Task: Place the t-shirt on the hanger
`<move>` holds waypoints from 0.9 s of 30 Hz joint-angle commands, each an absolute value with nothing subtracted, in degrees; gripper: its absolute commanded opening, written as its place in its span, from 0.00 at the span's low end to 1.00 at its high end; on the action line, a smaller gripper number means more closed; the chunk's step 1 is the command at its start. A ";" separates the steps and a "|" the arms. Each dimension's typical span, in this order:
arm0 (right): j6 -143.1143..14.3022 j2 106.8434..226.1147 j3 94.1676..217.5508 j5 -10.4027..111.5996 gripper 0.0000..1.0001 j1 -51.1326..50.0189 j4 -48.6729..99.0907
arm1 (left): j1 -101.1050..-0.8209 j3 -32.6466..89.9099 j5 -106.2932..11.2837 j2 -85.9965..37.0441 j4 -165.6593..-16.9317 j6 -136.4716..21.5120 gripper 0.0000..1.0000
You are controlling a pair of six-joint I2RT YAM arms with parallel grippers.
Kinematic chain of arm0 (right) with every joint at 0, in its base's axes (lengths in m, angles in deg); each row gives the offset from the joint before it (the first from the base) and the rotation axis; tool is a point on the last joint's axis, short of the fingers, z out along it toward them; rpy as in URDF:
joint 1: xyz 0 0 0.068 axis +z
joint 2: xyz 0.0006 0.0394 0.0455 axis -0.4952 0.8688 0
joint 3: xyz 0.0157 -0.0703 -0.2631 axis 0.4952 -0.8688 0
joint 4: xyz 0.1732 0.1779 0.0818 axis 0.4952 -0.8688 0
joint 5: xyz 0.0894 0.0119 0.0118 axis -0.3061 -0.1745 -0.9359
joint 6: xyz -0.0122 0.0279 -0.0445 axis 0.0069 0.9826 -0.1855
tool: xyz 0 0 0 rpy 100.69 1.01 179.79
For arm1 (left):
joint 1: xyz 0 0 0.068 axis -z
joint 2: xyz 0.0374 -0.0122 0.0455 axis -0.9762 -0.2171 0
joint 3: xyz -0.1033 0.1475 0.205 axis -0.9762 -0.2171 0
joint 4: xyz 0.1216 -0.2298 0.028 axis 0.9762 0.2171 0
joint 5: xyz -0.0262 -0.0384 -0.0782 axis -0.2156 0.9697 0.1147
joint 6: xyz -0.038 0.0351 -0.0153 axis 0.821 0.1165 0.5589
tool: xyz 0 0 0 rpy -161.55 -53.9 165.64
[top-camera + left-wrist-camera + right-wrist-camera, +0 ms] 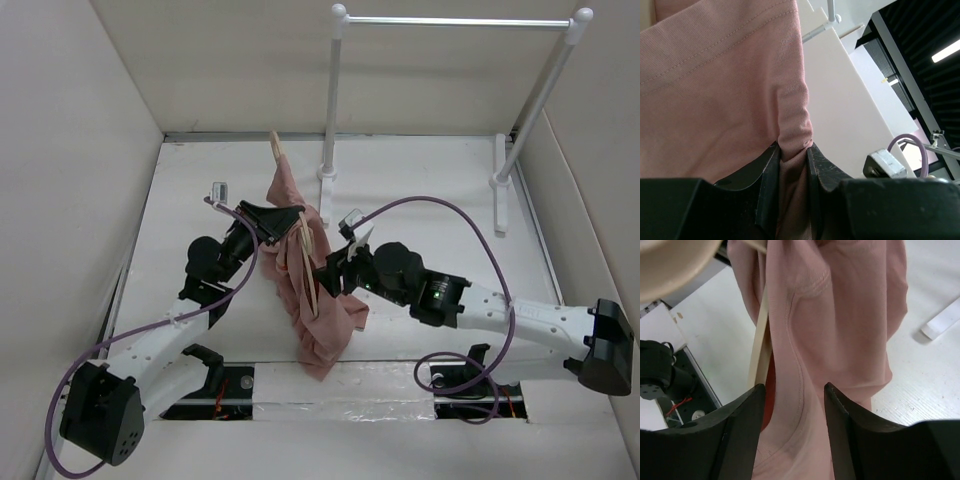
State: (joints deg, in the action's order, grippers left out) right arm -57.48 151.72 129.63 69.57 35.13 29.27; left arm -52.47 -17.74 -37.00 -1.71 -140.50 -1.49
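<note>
The pink t-shirt hangs bunched between my two arms above the white table. The thin beige hanger stands tilted, one end poking up out of the shirt's top and the rest running down inside the fabric. My left gripper is shut on a fold of the shirt, pinched between its fingers. My right gripper is open, its fingers either side of the shirt's collar seam. A hanger arm runs down beside its left finger.
The white tubular rail stand rises at the back right, with its feet on the table. White walls close in the left, back and right. Purple cables loop over both arms.
</note>
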 commanded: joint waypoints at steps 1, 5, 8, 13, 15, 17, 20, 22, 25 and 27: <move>-57.25 152.01 129.97 68.17 0.55 34.65 35.56 | -52.85 -19.28 -35.20 -0.84 -148.51 0.46 0.00; -56.72 153.51 130.67 69.22 0.23 34.65 34.60 | -52.85 -19.63 -34.06 -1.54 -150.27 0.99 0.00; -56.54 152.29 131.20 69.58 0.00 34.65 33.81 | -52.85 -20.07 -34.93 -1.10 -150.10 0.29 0.00; -56.46 146.32 132.69 67.65 0.00 34.65 30.47 | -52.85 -19.99 -38.18 0.74 -148.43 -1.99 0.00; -56.37 143.68 133.66 66.07 0.00 34.65 27.41 | -53.38 -19.46 -40.20 1.62 -147.64 -2.96 0.00; -56.37 142.18 134.98 62.92 0.00 34.65 25.99 | -53.38 -17.70 -41.78 1.71 -147.46 -3.66 0.00; -55.93 141.39 136.47 58.70 0.00 34.65 23.08 | -53.38 -15.59 -43.19 0.05 -148.07 -4.20 0.00; -55.40 141.38 137.00 55.96 0.00 34.65 23.52 | -53.38 -14.80 -43.20 -1.44 -150.53 -3.32 0.00; -55.31 142.17 139.02 51.05 0.00 34.65 25.19 | -53.38 -15.06 -42.14 -5.31 -155.72 -1.48 0.00; -55.75 142.79 140.25 48.84 0.00 34.65 26.93 | -53.38 -15.24 -41.97 -7.42 -156.86 -0.86 0.00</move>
State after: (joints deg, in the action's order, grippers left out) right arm -55.87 142.39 136.34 56.00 34.78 24.66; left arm -53.08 -17.49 -41.07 -5.91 -148.76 -2.01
